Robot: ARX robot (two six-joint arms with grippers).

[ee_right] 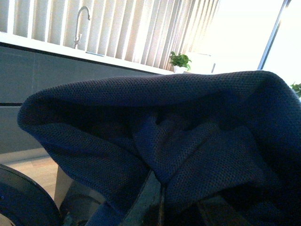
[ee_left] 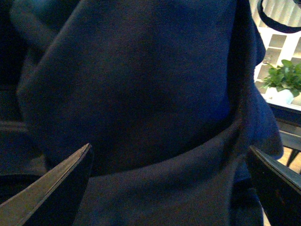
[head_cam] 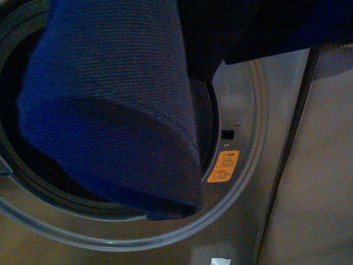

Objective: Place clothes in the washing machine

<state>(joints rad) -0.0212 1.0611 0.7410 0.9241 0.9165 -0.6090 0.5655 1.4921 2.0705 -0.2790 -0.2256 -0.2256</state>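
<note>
**Clothes at washer mouth, not yet inside**

Ribbed navy clothes [head_cam: 110, 110] are hanging right in front of the open washer [head_cam: 245, 221] porthole and covering most of it. The lower fold is drooping over the bottom of the door ring, not down in the drum. The dark drum opening is showing only at the left edge and under the fold, so what's inside is mostly hidden. More dark cloth is crossing the top right, above the orange sticker [head_cam: 223, 165]. A grey-brown panel [head_cam: 320, 165] is sitting to the right, not involved.

Left fingers [ee_left: 47, 188] are standing wide apart, with cloth bunched across the gap between them; can't tell if they are pressing on it. Right fingers are buried under draped knit in the right wrist view, so can't tell if they are spread or closed.

Judging progress: lifting and carrying to the door are looking done. Pushing the load through the porthole, letting go and pulling both arms clear are looking left to do.
</note>
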